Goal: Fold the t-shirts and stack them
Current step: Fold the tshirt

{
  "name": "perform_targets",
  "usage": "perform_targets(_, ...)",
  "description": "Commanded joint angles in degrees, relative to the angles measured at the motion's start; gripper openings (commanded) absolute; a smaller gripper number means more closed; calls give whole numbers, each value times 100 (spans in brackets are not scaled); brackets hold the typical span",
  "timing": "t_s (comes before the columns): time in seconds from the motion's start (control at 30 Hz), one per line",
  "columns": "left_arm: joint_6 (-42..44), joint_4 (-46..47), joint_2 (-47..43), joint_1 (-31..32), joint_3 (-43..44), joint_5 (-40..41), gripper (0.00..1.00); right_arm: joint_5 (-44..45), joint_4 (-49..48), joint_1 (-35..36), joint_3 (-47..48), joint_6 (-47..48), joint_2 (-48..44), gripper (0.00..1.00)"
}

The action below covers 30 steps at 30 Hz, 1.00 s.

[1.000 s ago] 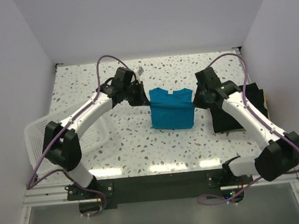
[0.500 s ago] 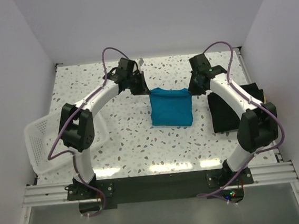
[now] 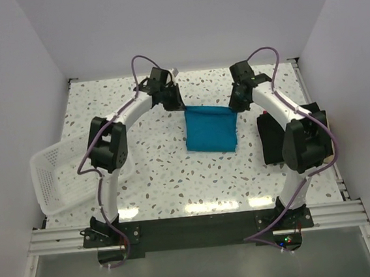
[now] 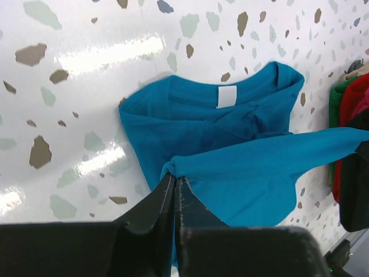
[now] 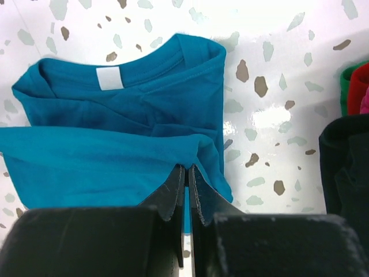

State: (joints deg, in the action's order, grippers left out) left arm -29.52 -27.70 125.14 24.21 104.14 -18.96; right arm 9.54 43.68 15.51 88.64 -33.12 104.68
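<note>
Left end effector [image 4: 174,183], right end effector [image 5: 187,172] — pinching teal t-shirt [image 3: 210,129].

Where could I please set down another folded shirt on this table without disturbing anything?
Bare tabletop lies between the white mesh basket and the teal t-shirt, and along the near edge before it. Crowded: the shirt's far edge, where the left gripper and right gripper pinch it, and the right side, with the black t-shirt.

basket [image 3: 56,176] left, t-shirt [image 3: 210,129] centre, second t-shirt [image 3: 272,144] right
</note>
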Motion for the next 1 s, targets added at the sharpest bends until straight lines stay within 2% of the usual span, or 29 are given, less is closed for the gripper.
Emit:
perform_targets(0.0, 245, 274, 247, -171, 676, 121, 13, 329, 35, -136, 346, 157, 175, 0)
perform_targets(0.03, 236, 292, 369, -188, 782, 156, 29, 312, 9, -153, 382, 192, 236, 1)
perform_targets(0.07, 227, 266, 423, -197, 888, 173, 36, 242, -78, -162, 460, 236, 341, 12)
perform_targets(0.1, 227, 231, 467, -206, 1072, 200, 42, 154, -114, -197, 531, 288, 403, 47)
perform_targets(0.13, 218, 178, 493, -215, 1126, 217, 50, 23, -97, -197, 618, 385, 456, 60)
perform_targets(0.17, 227, 178, 476, -223, 1152, 226, 54, -31, -27, -215, 793, 438, 552, 78)
perform_targets(0.27, 236, 283, 266, -223, 760, 209, 62, -347, -105, -232, 743, 693, 483, 94)
perform_targets(0.33, 227, 432, 73, -223, 477, 25, 63, -574, -306, -250, 498, 754, 343, 97)
perform_targets(0.47, 70, 923, -288, -215, -575, -415, 65, -1023, -841, -372, -616, 711, -184, 99)
perform_targets(0.6, -80, 1355, -508, -215, -1087, -731, 67, -1332, -1116, -487, -1331, 641, -536, 99)
perform_targets(0.77, -177, 1461, -464, -206, -1264, -1057, 68, -1692, -1502, -628, -2007, 509, -783, 99)
perform_targets(0.97, -291, 1663, -403, -206, -1449, -1198, 70, -1912, -1792, -716, -2289, 509, -757, 99)
